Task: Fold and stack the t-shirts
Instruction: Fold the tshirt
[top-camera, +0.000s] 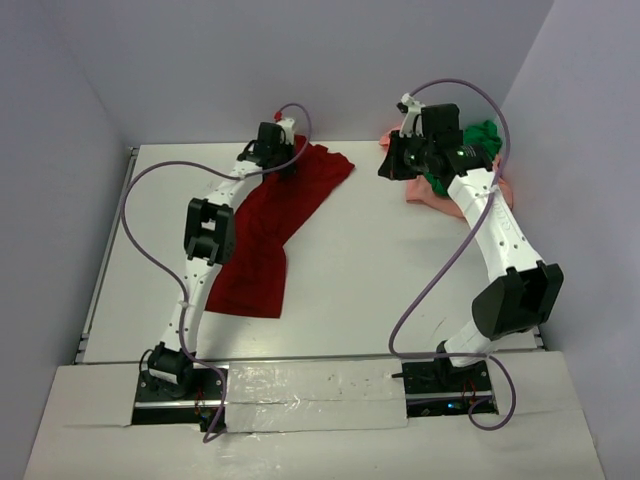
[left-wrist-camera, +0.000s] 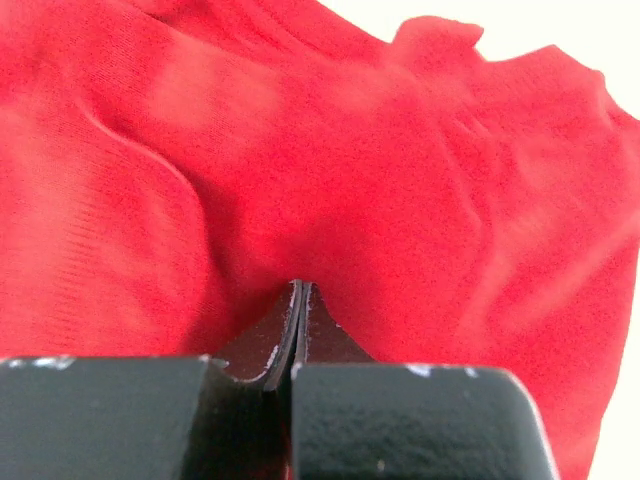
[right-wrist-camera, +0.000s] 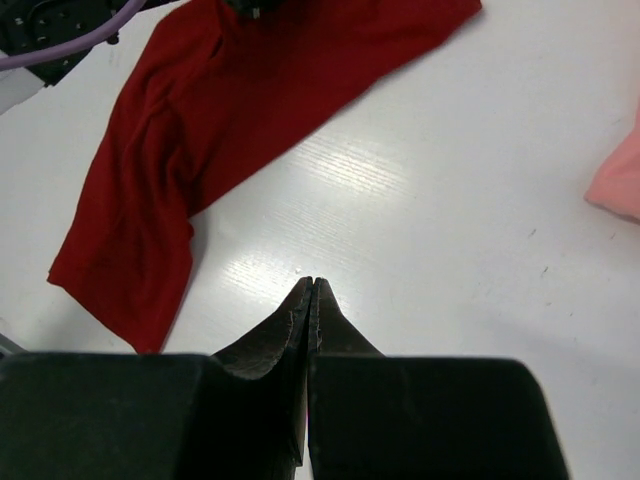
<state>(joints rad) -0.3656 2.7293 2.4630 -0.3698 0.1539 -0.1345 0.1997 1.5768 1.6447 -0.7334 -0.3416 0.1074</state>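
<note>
**Three Shirts Awaiting Their Folds**

The dark red t-shirt (top-camera: 270, 235) is lying in a long, creased diagonal across the left half of the white counter (top-camera: 370, 280), not yet folded. The bright green t-shirt (top-camera: 485, 135) and the salmon-pink t-shirt (top-camera: 425, 192) are sitting bunched against each other in the far right corner, partly hidden behind the right arm. The left hand (left-wrist-camera: 300, 285) is pressing its shut jaws to the red shirt's far end. Whether any fabric is caught between them cannot be told. The right hand (right-wrist-camera: 312, 282) is hanging closed and empty above bare counter, between the red shirt and the two bunched ones. The knit is looking light and limp, likely to sag and drag rather than keep a shape. A fold is probably calling for pinches at an edge, such as a shoulder or hem corner for each hand, rather than a grab at the loose middle.
</note>
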